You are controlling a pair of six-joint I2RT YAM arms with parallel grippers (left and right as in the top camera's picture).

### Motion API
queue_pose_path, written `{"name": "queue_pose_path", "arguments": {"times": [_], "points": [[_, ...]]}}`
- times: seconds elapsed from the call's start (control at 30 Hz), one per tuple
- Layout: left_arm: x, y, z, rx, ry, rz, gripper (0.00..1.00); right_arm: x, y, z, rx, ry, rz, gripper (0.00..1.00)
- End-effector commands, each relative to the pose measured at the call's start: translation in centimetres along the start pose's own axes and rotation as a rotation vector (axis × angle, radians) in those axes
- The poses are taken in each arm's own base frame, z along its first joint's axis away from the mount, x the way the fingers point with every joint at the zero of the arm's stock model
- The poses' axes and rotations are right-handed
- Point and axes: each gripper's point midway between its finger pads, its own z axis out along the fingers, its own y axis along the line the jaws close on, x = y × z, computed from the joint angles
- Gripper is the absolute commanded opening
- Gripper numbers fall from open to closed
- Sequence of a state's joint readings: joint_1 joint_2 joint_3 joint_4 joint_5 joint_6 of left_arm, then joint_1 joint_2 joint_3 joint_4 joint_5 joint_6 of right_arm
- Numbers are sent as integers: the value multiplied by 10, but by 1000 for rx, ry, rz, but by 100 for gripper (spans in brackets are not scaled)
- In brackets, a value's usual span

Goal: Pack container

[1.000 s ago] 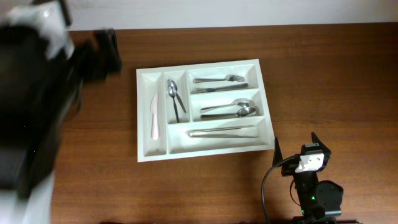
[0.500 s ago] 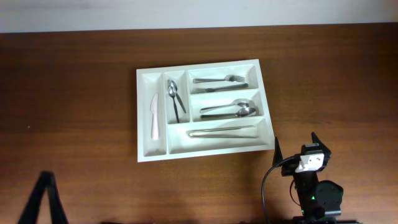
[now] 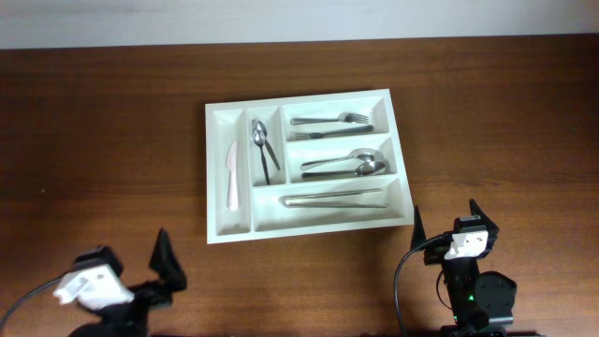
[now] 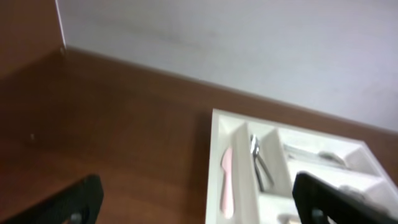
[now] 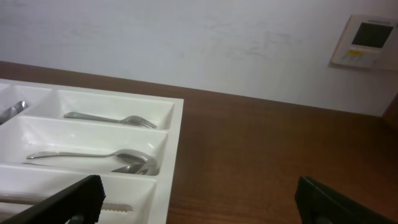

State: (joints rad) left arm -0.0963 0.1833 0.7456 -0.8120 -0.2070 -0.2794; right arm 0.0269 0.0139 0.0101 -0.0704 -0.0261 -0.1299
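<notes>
The container, a white five-compartment cutlery tray, lies mid-table. It holds a pale pink knife, teaspoons, forks, spoons and table knives. My left gripper is open and empty at the front left, well short of the tray. My right gripper is open and empty just off the tray's front right corner. The left wrist view shows the left gripper, the tray and the pink knife. The right wrist view shows the right gripper, the tray and the forks.
The brown wooden table runs back to a white wall. A wall thermostat shows in the right wrist view. No loose cutlery lies on the table outside the tray.
The left arm, a large blur at the far left a second ago, has swung down and now sits at the front left edge. The right arm and tray have not moved.
</notes>
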Motion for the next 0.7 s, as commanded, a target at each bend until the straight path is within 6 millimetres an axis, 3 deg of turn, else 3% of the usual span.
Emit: {"name": "queue_pose_path", "arguments": {"times": [0.0, 0.27, 0.67], "points": [[23, 2, 26, 10, -47, 0, 99, 1, 0, 0, 0, 0, 7, 99], [62, 0, 64, 49, -92, -10, 99, 1, 1, 0, 0, 0, 7, 99], [98, 6, 86, 48, -91, -10, 99, 1, 1, 0, 0, 0, 7, 99]]}}
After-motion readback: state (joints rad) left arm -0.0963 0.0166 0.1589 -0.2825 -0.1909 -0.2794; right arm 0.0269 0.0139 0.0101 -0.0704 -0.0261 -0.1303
